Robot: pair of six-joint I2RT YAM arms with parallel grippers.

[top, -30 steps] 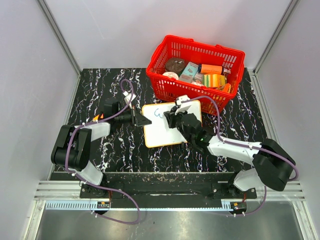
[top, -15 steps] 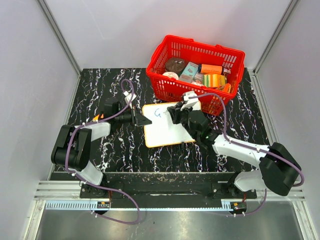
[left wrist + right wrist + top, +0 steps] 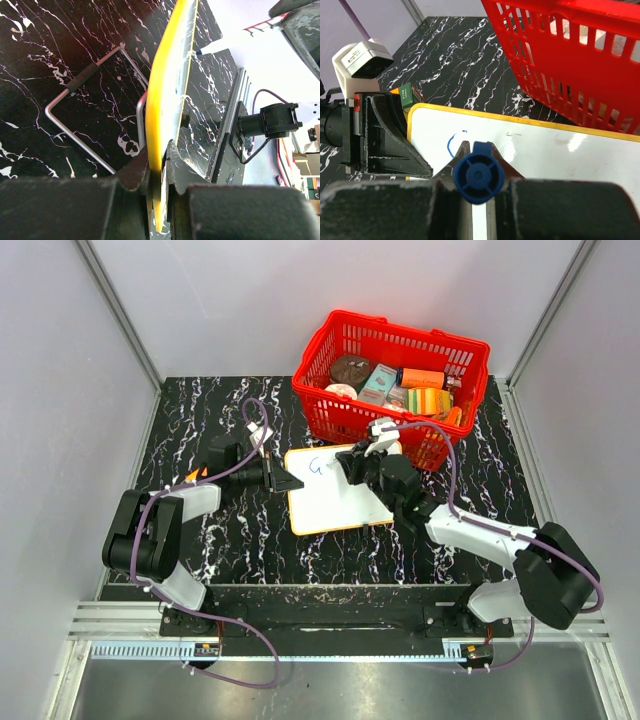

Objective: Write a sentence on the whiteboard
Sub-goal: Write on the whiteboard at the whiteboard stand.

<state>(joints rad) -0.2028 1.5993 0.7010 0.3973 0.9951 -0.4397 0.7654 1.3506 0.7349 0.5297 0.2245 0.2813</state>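
The whiteboard [image 3: 330, 502] is held tilted off the table in front of the red basket, white with a yellow rim. One blue stroke like a "G" [image 3: 315, 466] sits near its top left; it also shows in the right wrist view [image 3: 451, 145]. My left gripper [image 3: 290, 483] is shut on the whiteboard's left edge, seen as the yellow rim [image 3: 170, 100] between the jaws [image 3: 161, 165]. My right gripper [image 3: 352, 462] is shut on a blue marker [image 3: 479, 172], over the board's upper middle [image 3: 555, 150], just right of the stroke. The marker's tip is hidden.
The red basket [image 3: 440, 445] with several packaged goods stands right behind the board, close to my right gripper; its mesh wall fills the upper right of the right wrist view [image 3: 570, 55]. A bent wire stand [image 3: 82, 80] lies under the board. Grey walls enclose the black marbled table [image 3: 210, 410].
My right gripper with the marker has moved right and toward the basket. The left gripper and the whiteboard have not moved.
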